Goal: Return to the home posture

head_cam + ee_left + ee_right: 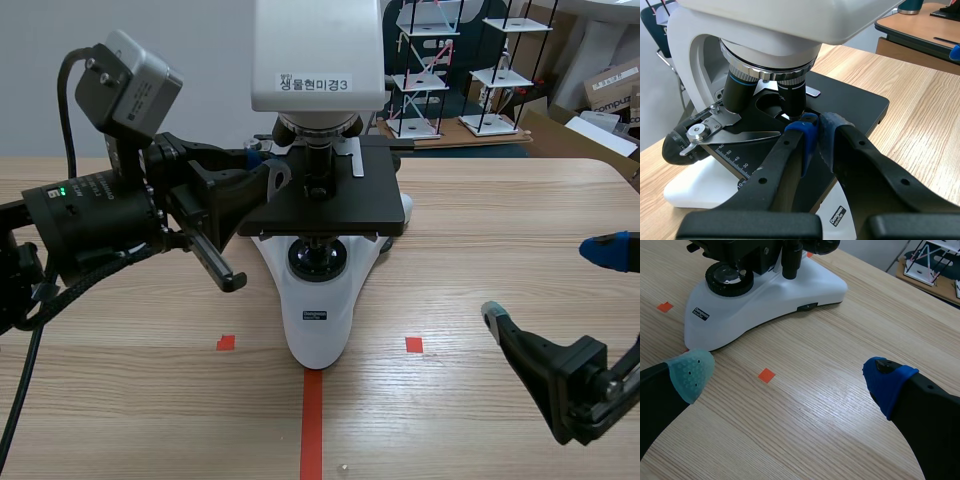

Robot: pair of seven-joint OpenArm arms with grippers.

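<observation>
Black left end effector [817, 125] is hovering pressed together, gripping nothing, over the microscope's [318, 300] black stage [860, 105], just beside an objective lens [792, 97]. Right end effector [789, 377] is hanging spread above the open wooden surface [830, 410], near the microscope's white base but apart from it.

The left arm [90, 215] reached in from the left edge at mid-height, and the left gripper [262, 168] sat just left of the frame's centre, its two pads [807, 131] pressed together with nothing between them. The right arm [600, 385] lay low in the lower right corner. The right gripper [548, 285] had its fingers spread wide and held nothing.
</observation>
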